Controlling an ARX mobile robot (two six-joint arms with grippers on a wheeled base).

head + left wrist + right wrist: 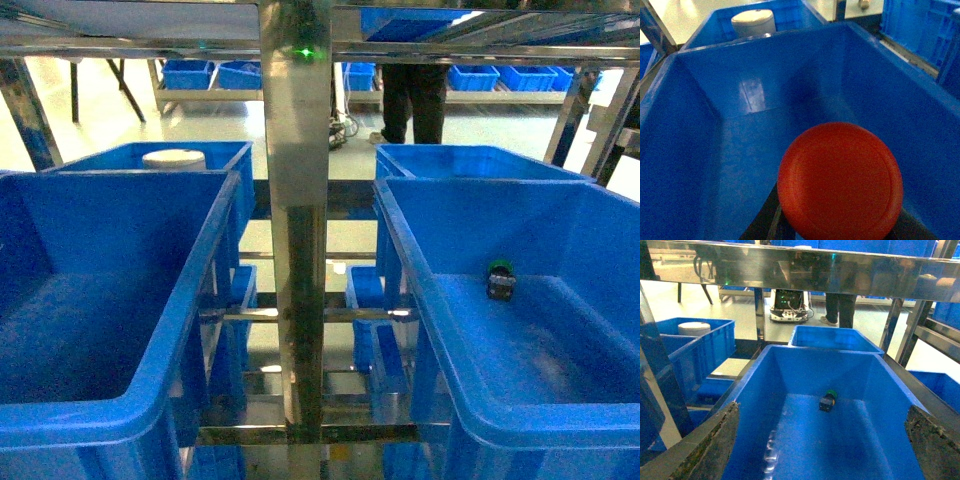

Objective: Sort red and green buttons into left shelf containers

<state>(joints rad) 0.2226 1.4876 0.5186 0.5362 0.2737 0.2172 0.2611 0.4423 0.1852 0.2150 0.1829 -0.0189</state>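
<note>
In the left wrist view a red button fills the foreground, round cap towards the camera. My left gripper is shut on it, with dark fingers showing beneath each side. It hangs inside the left blue container, above the bare floor. A green button with a dark body lies on the floor of the right blue container, near its far wall, also seen as the green button in the head view. My right gripper is open above that container's near end. Neither gripper shows in the head view.
A steel shelf post stands between the left container and the right container. Behind them sit two more blue bins; the left one holds a white round lid. A steel crossbar runs overhead. A person's legs stand beyond.
</note>
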